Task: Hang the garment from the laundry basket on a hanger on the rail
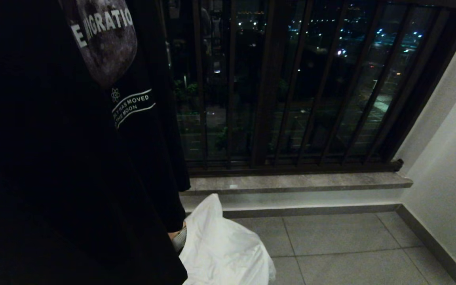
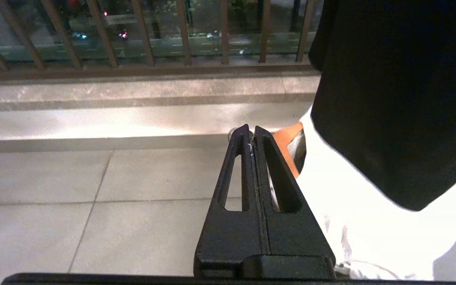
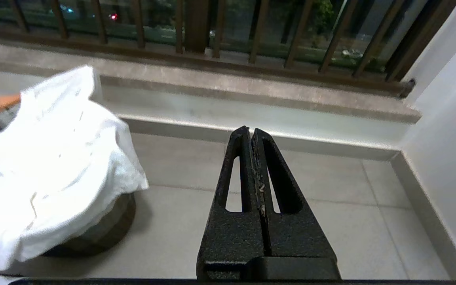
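White garment (image 3: 50, 166) drapes the basket, apart from right pincer (image 3: 250, 132).

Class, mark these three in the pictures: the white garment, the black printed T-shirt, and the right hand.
white garment (image 3: 54, 166), right wrist view, middle of the draped cloth.
black printed T-shirt (image 1: 133, 105), head view, the white lettering band.
right hand (image 3: 251, 132), right wrist view, the closed fingertips.

There were two end effectors, left (image 2: 251, 132) and right (image 3: 250, 133), one white garment (image 1: 222, 245) over what looked like one basket (image 3: 105, 229), one black printed T-shirt (image 1: 133, 107), and one stone ledge (image 1: 295, 183).
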Tool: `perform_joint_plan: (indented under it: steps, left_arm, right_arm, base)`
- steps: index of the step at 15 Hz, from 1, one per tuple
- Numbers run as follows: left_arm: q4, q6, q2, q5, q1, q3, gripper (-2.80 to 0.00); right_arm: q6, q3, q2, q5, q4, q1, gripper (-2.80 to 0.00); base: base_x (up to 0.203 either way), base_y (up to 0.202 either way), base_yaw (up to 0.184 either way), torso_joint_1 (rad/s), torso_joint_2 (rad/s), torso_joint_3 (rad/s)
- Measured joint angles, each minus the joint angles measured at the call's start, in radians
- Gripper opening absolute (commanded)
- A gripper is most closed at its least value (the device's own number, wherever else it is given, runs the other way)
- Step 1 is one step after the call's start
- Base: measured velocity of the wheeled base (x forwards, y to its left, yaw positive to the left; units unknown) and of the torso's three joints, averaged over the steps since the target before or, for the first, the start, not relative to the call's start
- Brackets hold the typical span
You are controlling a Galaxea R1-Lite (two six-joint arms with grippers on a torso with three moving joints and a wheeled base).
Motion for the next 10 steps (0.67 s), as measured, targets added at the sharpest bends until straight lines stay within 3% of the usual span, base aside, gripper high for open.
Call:
perform_joint_plan:
  steps: [3,10]
  left_arm:
    - [0.000,0.002,0.000,0.000,0.000,0.000,-2.80]
    - [0.003,0.005,0.000,0.002,0.001,-0.007,-2.80]
  right_arm:
    - [0.000,0.000,0.000,0.000,0.000,0.000,-2.80]
    - [0.000,0.000,0.000,0.000,-0.002,0.000,-2.80]
  base:
    - [0.000,0.000,0.000,-0.015,0.12,0.112]
    - [0.000,0.000,0.000,0.001,0.01,0.004]
